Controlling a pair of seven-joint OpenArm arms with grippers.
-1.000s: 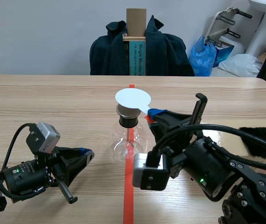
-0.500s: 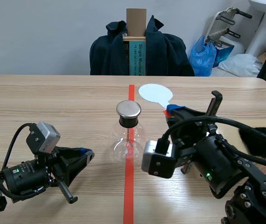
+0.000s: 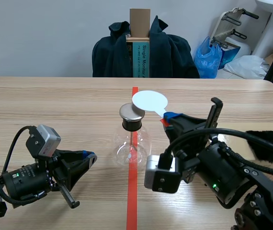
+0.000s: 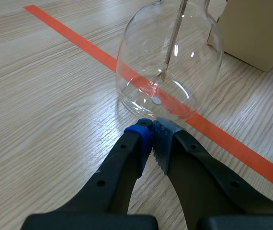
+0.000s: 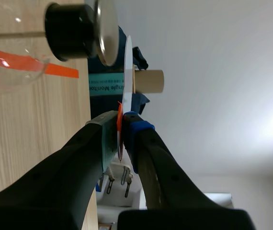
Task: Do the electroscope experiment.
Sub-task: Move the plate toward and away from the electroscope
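Both tools are closed: your right tool (image 3: 167, 117) clamps the white disc (image 3: 149, 101) by its stem, the disc reaching over the flask's (image 3: 130, 146) metal cap (image 3: 130, 113) from your right. Your left tool (image 4: 152, 135), empty, lies low beside the flask.

Left arm (image 3: 24, 181), right arm (image 3: 227, 175): black. Left hand (image 3: 87, 156), right hand (image 3: 167, 118): thick black fingers, blue and grey-green dotted pads. Grey camera box (image 3: 44, 140) on each wrist. Black cables (image 3: 244, 136). Tiny green lights (image 3: 16, 175). Round screws (image 3: 266, 190).
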